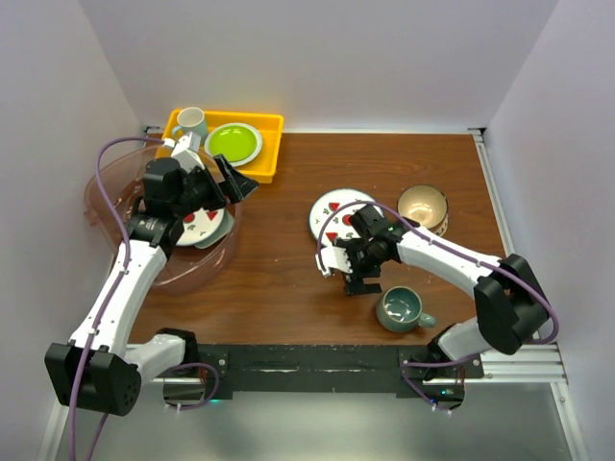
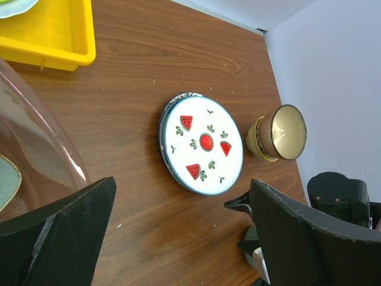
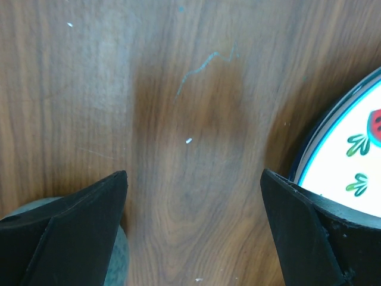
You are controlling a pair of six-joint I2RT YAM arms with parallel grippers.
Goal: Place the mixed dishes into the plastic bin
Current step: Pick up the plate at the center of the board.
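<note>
Top external view: pinkish plastic bin [image 1: 197, 274] at the left edge of the table [image 1: 288, 288], with a red-and-white plate [image 1: 200, 227] already lying inside. Left gripper [image 1: 240, 182] above the bin's right rim, fingers spread wide, gripping nothing. Out on the bare wood: a watermelon plate [image 1: 333, 206] with a blue rim near the middle, a cream-tan bowl [image 1: 423, 206] close to its right, a teal mug [image 1: 399, 307] nearer the arm bases. Right gripper [image 1: 344, 276] low between that plate and the mug, fingers likewise wide apart and empty. Behind the bin, a yellow tray [image 1: 271, 144] holding a pale blue mug [image 1: 190, 122] and a lime-green plate [image 1: 233, 142].

Left wrist view: pale green dish [image 2: 7, 179] showing through the bin's wall. Second rim under the watermelon plate, perhaps another plate stacked below; cannot tell for sure.

Right wrist view: only wood between the fingers, plate edge at right, mug edge at lower left.
</note>
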